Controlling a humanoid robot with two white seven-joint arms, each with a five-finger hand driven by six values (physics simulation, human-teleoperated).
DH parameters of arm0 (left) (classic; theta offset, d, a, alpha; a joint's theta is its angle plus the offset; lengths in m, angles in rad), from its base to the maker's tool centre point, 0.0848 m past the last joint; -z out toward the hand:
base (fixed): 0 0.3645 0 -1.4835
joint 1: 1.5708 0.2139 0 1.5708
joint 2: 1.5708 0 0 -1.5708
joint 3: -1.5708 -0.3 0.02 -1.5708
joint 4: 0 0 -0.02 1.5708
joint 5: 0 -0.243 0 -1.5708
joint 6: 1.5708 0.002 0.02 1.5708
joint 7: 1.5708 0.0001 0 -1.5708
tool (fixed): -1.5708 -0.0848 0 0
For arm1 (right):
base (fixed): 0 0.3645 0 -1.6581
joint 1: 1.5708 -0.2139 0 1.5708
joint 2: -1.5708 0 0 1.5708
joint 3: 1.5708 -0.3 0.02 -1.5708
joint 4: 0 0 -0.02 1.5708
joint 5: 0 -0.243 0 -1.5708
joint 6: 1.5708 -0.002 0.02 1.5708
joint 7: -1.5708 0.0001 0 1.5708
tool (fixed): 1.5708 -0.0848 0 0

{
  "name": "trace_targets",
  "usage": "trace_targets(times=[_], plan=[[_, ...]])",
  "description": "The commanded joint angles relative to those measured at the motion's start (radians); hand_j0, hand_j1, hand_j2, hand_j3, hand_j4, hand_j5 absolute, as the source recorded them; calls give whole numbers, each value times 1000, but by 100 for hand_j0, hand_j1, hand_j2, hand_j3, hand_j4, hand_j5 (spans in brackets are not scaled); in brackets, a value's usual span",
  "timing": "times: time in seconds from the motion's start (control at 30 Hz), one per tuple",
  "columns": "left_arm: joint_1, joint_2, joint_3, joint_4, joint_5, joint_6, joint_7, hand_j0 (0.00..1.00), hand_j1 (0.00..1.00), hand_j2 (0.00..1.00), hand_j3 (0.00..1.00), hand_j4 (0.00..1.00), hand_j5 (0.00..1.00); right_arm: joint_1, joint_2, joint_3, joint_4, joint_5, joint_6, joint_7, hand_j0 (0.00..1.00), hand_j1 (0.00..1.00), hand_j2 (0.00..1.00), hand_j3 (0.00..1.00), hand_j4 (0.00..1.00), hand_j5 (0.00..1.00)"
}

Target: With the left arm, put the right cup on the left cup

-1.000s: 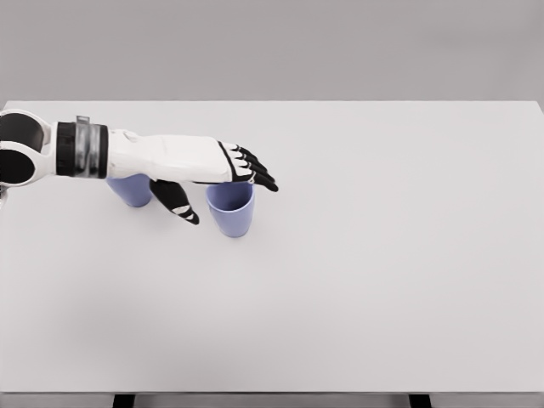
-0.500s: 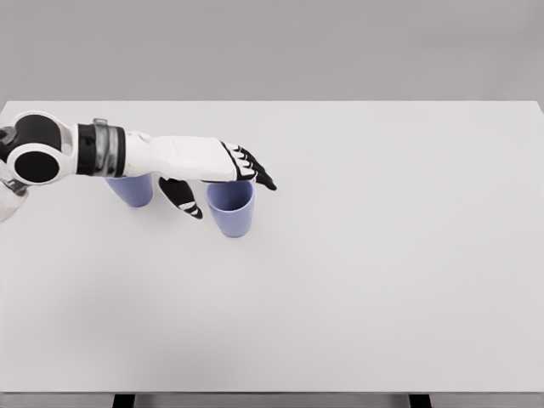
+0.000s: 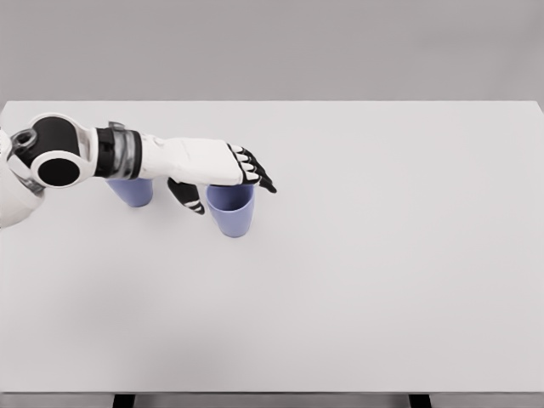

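Two light blue cups stand upright on the white table (image 3: 382,272). The right cup (image 3: 231,214) is near the table's left-centre; the left cup (image 3: 132,191) stands farther left, mostly hidden under my forearm. My left hand (image 3: 223,185) reaches in from the left and hovers at the right cup's rim. Its black fingers (image 3: 255,174) stretch over the rim's far side and the thumb (image 3: 189,198) hangs down on the cup's left. The fingers are spread and not closed on the cup. The right arm does not show.
The table's front edge runs along the bottom of the picture, with two dark legs (image 3: 124,400) below it. A plain grey wall lies behind the far edge.
The left arm's elbow has swung further into view from the left. The hand has settled slightly closer to the right cup's rim, with the thumb drawn nearer to the cup. Both cups stayed put.
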Motion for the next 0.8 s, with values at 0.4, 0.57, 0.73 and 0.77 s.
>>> trace_targets(times=[0.4,0.57,0.73,0.77], plan=[[17,-35,0,59,-18,3,0,98,98,98,98,98,98,0,0,0,0,0,0,0,100,100,100,100,100,100],[18,-36,0,60,-27,3,0,98,98,98,98,98,98,0,0,0,0,0,0,0,100,100,100,100,100,100],[20,-47,-2,77,-33,3,0,98,98,98,98,98,98,0,0,0,0,0,0,0,100,100,100,100,100,100],[20,-47,-2,77,-33,3,0,98,98,98,98,98,98,0,0,0,0,0,0,0,100,100,100,100,100,100]])
